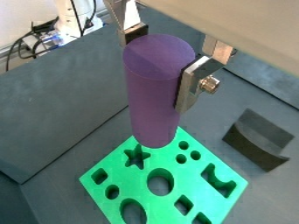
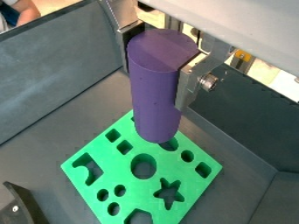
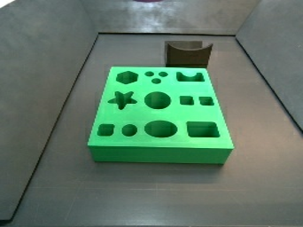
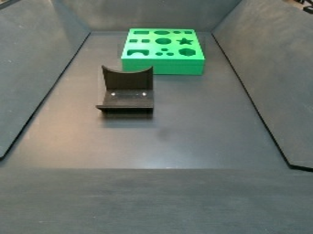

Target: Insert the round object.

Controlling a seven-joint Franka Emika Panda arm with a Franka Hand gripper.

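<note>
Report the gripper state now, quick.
Gripper: jaws shut on the purple cylinder, held upright above the green block in both wrist views.

The gripper [image 1: 167,66], with silver finger plates, is up above the green block [image 3: 160,152] and clamps a matte purple cylinder [image 1: 156,83]. Beside the block sits a black notched block [image 4: 126,91] on a dark grey floor [image 4: 159,160].

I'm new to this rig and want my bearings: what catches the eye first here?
The tall matte purple cylinder, clamped upright in the gripper, hangs above the bright green block of shaped holes in both wrist views. That block lies on the dark floor, and a black notched block sits apart from it.
</note>
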